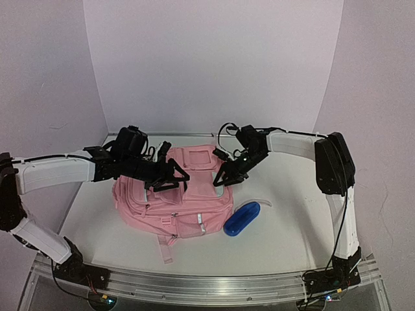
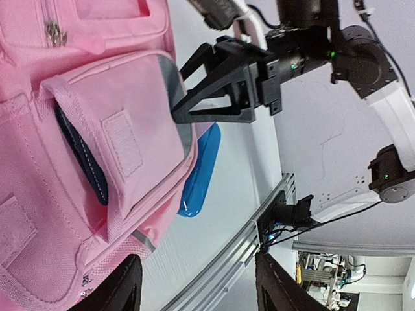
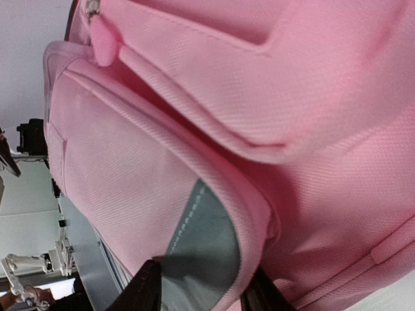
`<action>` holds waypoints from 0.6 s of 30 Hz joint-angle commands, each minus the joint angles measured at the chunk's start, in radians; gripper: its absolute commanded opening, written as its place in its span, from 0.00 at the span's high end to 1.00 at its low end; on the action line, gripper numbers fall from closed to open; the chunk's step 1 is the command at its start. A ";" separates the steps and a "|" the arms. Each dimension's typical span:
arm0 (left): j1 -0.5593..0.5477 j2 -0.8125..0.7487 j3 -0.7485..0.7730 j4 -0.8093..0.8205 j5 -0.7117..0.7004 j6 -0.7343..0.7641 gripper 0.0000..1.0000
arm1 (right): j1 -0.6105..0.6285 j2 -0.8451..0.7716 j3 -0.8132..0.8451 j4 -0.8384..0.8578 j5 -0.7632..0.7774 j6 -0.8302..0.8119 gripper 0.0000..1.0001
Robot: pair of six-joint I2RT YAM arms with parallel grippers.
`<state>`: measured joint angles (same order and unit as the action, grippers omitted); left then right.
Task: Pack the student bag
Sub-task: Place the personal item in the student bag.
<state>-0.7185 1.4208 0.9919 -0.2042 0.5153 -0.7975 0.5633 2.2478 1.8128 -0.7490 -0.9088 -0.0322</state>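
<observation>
The student bag (image 1: 194, 214), a soft pink backpack, lies in the middle of the table. My left gripper (image 1: 174, 178) hovers over its left top and stands open (image 2: 198, 285), with only table and rail showing between the fingers. My right gripper (image 1: 225, 177) is at the bag's right top. Its jaws (image 3: 202, 291) stand open on either side of a front pocket's rim, where a grey patch (image 3: 207, 240) is sewn. A dark blue flat thing (image 2: 81, 155) sticks out of an open pocket of the bag (image 2: 39, 194).
A glossy blue case (image 1: 242, 218) lies on the table against the bag's right front corner, also in the left wrist view (image 2: 200, 172). A metal rail (image 1: 207, 285) runs along the near edge. White walls close the back and sides.
</observation>
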 commanded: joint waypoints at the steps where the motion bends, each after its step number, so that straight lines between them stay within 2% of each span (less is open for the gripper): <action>1: 0.019 -0.050 -0.021 0.013 -0.058 -0.037 0.40 | 0.029 0.004 0.003 0.008 0.047 -0.013 0.52; 4: 0.042 -0.034 -0.053 0.084 -0.038 -0.097 0.41 | 0.031 -0.014 0.000 0.008 0.030 -0.018 0.47; 10: 0.102 0.059 -0.055 0.218 -0.030 -0.151 0.42 | 0.030 -0.037 -0.019 0.007 0.048 -0.033 0.46; 18: 0.146 0.268 0.065 0.302 0.073 -0.122 0.41 | 0.030 -0.020 -0.014 0.007 0.078 -0.040 0.46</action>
<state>-0.5762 1.6037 0.9668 -0.0015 0.5139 -0.9188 0.5747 2.2326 1.8072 -0.7479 -0.8984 -0.0532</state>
